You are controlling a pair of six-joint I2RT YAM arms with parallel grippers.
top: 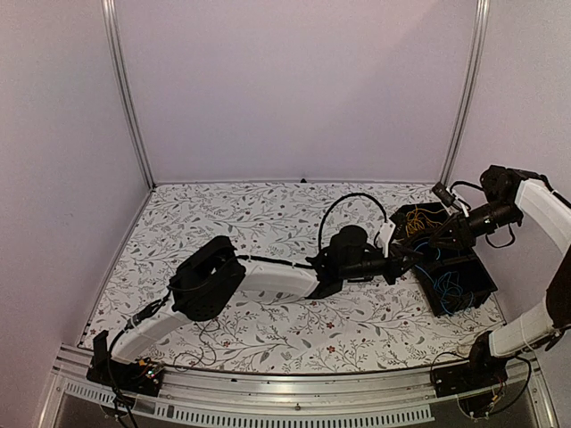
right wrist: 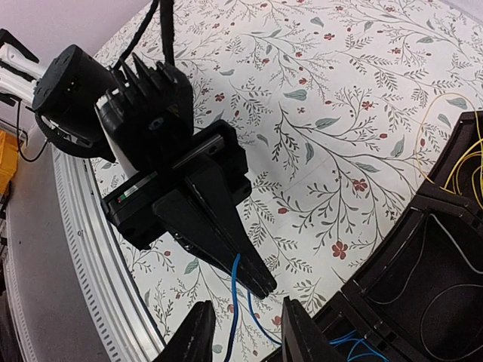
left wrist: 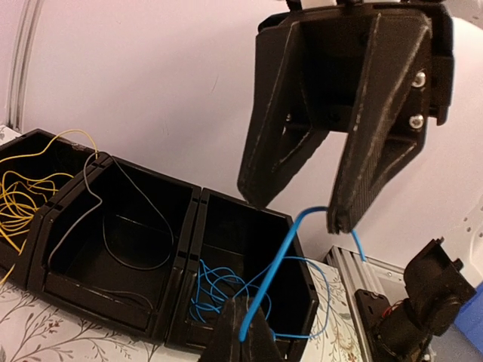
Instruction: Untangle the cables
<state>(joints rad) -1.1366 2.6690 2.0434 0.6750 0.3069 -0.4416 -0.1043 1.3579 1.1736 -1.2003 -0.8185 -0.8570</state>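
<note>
Pinching one thin blue flexible cable (left wrist: 269, 279) in the closed left gripper (left wrist: 243, 332), with the right gripper (left wrist: 298, 210) standing open around the same cable.
Gripping it at the tips of the shut left jaws and leading it up into the gap between the right jaws, touching one right fingertip (left wrist: 341, 219) only. Leaving its remaining loops just beyond the left jaws, in the closest compartment of a black plastic three-part tray (left wrist: 190, 241). Resting one thin dark wire (left wrist: 89, 187) in the middle compartment and thin yellow wires (left wrist: 23, 196) in the farthest one, well apart from both jaws.
</note>
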